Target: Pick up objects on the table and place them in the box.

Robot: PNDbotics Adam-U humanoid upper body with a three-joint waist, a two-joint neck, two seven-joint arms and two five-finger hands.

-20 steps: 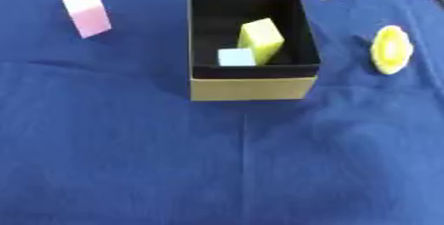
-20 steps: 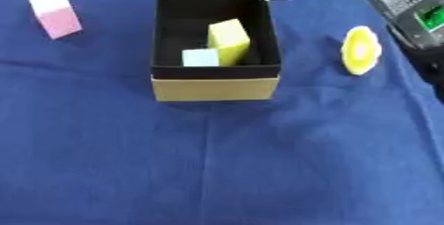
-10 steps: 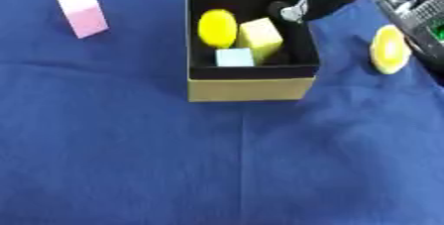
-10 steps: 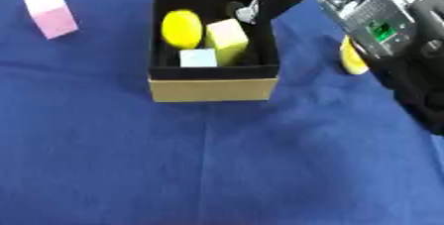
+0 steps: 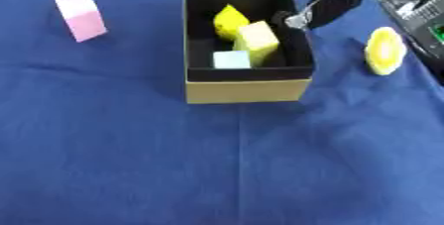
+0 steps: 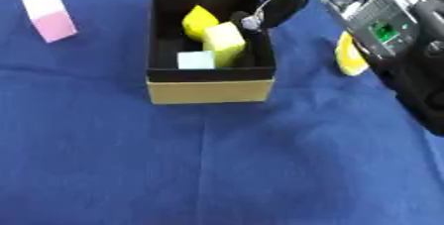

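In the left eye view, an open box point(image 5: 248, 90) with black inner walls and a tan front stood on a bench covered in blue cloth point(image 5: 217, 169). Inside it lay a yellow lump point(image 5: 229, 21) at the far side, a pale yellow block point(image 5: 258, 43) just beside it, and a small light blue cube point(image 5: 232, 59) nearest the front wall. A pink and white block point(image 5: 81, 14) sat on the cloth, well apart to the far left. A yellow round thing point(image 5: 383, 51) lay on the cloth to the right of the box. The right hand point(image 5: 322, 7) hung over the box's far right rim, its fingers straight and holding nothing.

In the right eye view, the right arm's silver and black casing point(image 6: 395, 26) filled the right side, partly covering the yellow round thing.
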